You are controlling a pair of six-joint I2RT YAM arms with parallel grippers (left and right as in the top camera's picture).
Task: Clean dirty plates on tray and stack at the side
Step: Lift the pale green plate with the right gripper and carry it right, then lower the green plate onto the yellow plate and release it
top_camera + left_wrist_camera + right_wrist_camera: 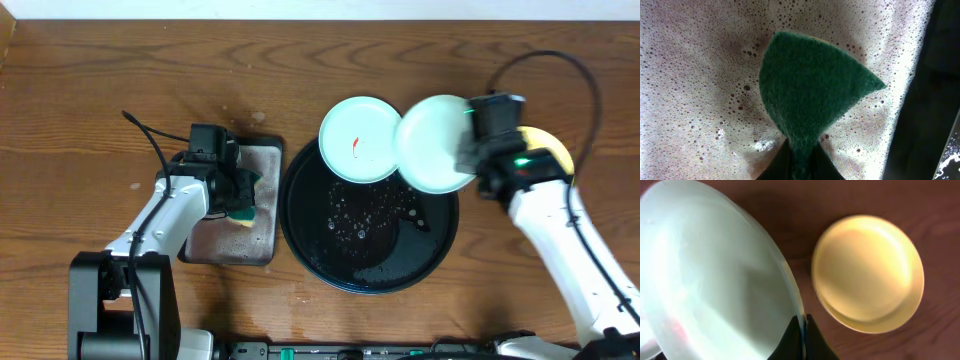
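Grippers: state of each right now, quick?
Left gripper: closed on the green sponge.
Right gripper: closed on the rim of a pale mint plate.

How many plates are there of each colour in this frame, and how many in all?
Mint-white plates: 2
Yellow plate: 1
Total: 3
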